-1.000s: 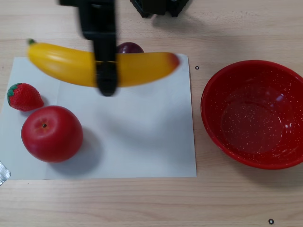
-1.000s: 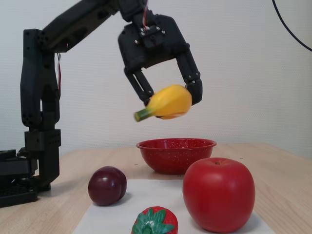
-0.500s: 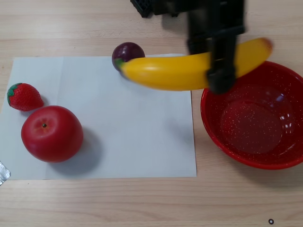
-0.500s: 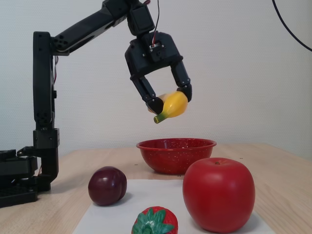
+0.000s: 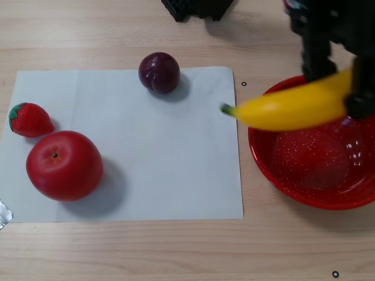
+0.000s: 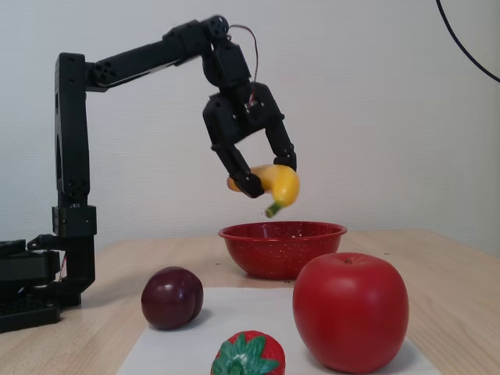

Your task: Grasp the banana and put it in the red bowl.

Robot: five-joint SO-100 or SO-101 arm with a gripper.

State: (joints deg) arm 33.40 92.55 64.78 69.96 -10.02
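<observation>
Gripper (image 6: 269,174) clamped on banana (image 5: 293,108), seemingly above red bowl (image 5: 275,175)

Light wood counter (image 5: 117,252), grain running across (pale, even finish), w/ a white sheet (image 5: 164,170) lying flat on it. Behind, in the fixed view, plain white wall (image 6: 391,117); thin dark cable (image 6: 467,51) curves at upper right. Soft, even light.

Whole arm (image 6: 133,58) is matte black plastic, chunky boxy links with a tall upright post off a black ribbed base (image 6: 27,293). Thin red and white wires loop out near the wrist and by the lower joint. Fingers (image 6: 248,184) are black and blocky too.
</observation>
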